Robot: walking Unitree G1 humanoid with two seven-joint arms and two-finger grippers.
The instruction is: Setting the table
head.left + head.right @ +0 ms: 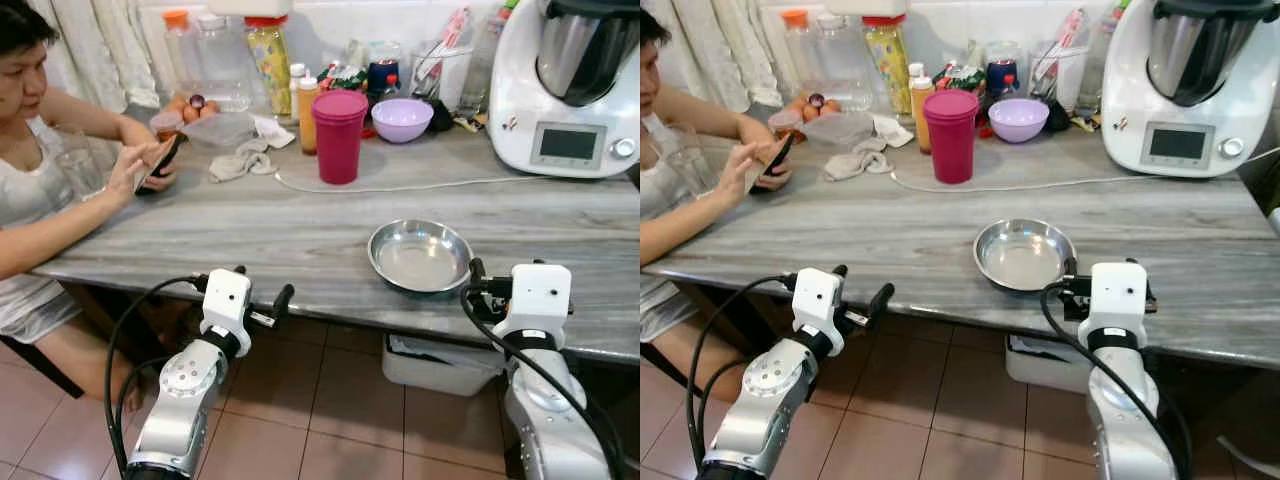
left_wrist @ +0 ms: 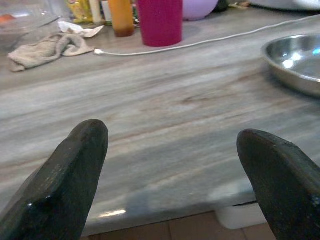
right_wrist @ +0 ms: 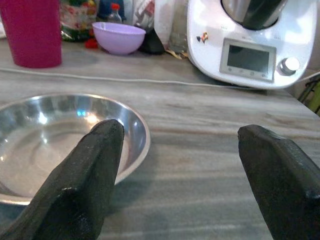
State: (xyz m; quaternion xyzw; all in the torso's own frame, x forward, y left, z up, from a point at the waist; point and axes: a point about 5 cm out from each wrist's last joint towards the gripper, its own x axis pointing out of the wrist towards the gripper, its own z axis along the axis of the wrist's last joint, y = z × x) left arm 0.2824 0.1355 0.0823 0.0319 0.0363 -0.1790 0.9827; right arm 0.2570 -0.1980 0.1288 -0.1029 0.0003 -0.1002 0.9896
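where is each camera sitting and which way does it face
Left eye view: on the head, looking forward and down at the grey table; both silver arms show, left gripper and right gripper at the near edge.
Right eye view: the head's other eye, same scene.
Left wrist view: on the left wrist, looking across the table toward the magenta cup; two black fingers spread apart.
Right wrist view: on the right wrist, facing the steel bowl and white kitchen machine; fingers apart.
Shared: all see the bowl.

Head cameras look down, wrist cameras skim table closely
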